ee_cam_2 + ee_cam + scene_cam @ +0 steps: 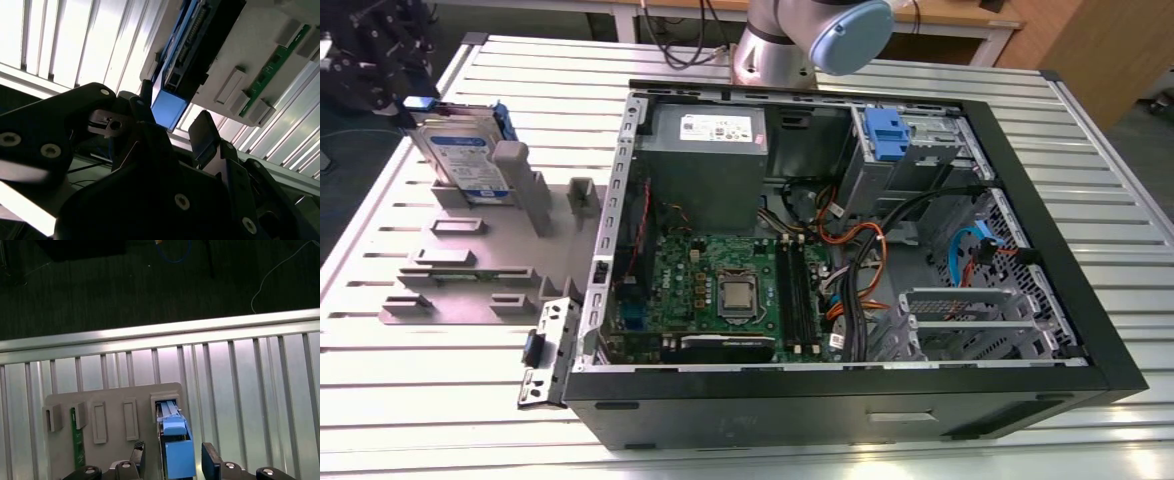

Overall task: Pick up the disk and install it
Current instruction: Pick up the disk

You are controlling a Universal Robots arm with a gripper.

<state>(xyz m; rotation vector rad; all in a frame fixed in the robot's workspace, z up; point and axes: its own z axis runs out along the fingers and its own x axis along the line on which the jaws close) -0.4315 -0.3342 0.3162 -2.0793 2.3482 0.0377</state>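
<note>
The disk (460,155) is a silver drive with a white-and-blue label in a blue carrier. It stands on edge in a slot of the grey holder plate (480,270), at the exterior view's left. My gripper (403,100) hangs just above the disk's top end. In both wrist views the disk's blue carrier end (177,455) (167,107) lies between my two black fingers. A small gap shows on each side, so the gripper (175,459) (174,112) is open and straddling the disk.
The open computer case (1067,250) lies in the exterior view's right, with a blue bracket (886,135) in its drive bay. A green memory stick (78,440) sits in another holder slot. The table's edge (160,335) runs close behind the holder. The arm's base (781,45) stands behind the case.
</note>
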